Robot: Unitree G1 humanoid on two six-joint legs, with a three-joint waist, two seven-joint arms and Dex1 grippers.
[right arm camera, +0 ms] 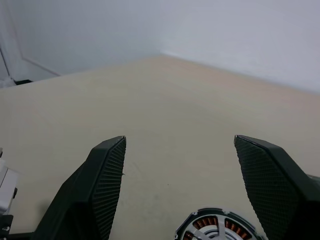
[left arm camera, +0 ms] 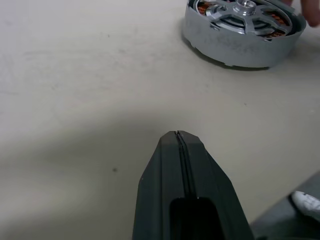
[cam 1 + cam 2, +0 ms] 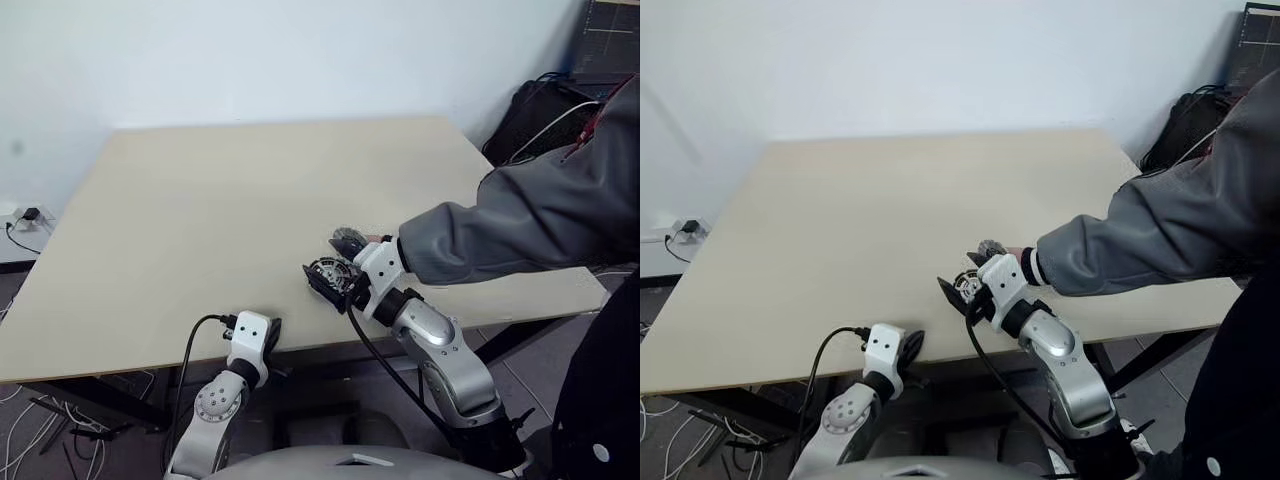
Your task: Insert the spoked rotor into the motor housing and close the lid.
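Observation:
The motor housing is a grey round cup with coppery windings, resting on the table near its front edge. The silver spoked rotor sits inside it. My right gripper hovers just over the housing, open, with nothing between its fingers; the housing's rim shows low between them. A small grey disc, apparently the lid, lies just behind, at a person's hand. My left gripper is shut and empty at the table's front edge, some way short of the housing.
A person's grey sleeve reaches in from the right over the table's right front corner. A black bag with cables lies behind the right edge. A wall socket is on the far left.

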